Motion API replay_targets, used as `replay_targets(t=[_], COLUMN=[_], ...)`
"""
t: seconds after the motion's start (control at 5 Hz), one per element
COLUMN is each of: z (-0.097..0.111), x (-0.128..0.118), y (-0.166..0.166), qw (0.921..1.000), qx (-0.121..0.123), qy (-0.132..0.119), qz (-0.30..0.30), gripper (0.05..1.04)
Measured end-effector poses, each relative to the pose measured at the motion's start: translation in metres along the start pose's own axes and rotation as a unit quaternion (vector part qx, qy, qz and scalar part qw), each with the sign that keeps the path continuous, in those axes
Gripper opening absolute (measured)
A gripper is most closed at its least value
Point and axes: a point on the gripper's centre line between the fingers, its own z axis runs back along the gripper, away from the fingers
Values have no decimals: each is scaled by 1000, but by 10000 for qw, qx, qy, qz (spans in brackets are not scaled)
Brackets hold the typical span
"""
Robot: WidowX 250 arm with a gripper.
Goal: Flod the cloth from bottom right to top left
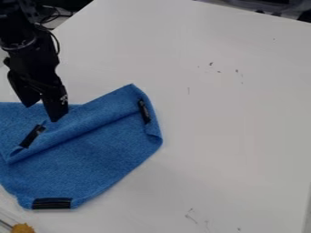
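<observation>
Camera view: the black gripper [41, 113] hangs at the upper left with its two fingers parted, over the upper part of the blue cloth [97, 159]; whether it touches the fabric I cannot tell. Beneath and beside it, a raised fold slants from the cloth's left side up to its top corner. Black strips mark the cloth near the gripper, by the right corner and along the bottom edge. Around it spreads the white table [231, 127], dark specks scattered on it. An orange-yellow object [23, 228] sits at the bottom left.
</observation>
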Motion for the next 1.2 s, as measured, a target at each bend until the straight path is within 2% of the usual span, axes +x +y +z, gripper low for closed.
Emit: replay_targets(t=[0.2, 0.4, 0.8, 1.0, 1.2], z=[-6, -10, 1, 2, -7], x=[-3, -12, -24, -37, -52], y=[-3, -15, -30, -44, -57], qw=[9999, 9998, 9994, 9991, 9981], qx=[-91, -185, -92, -125, -170], qy=[84, -7, -268, -223, -82], qz=[25, 114, 212, 349, 581], gripper=[1001, 1001, 1000, 1001, 1001])
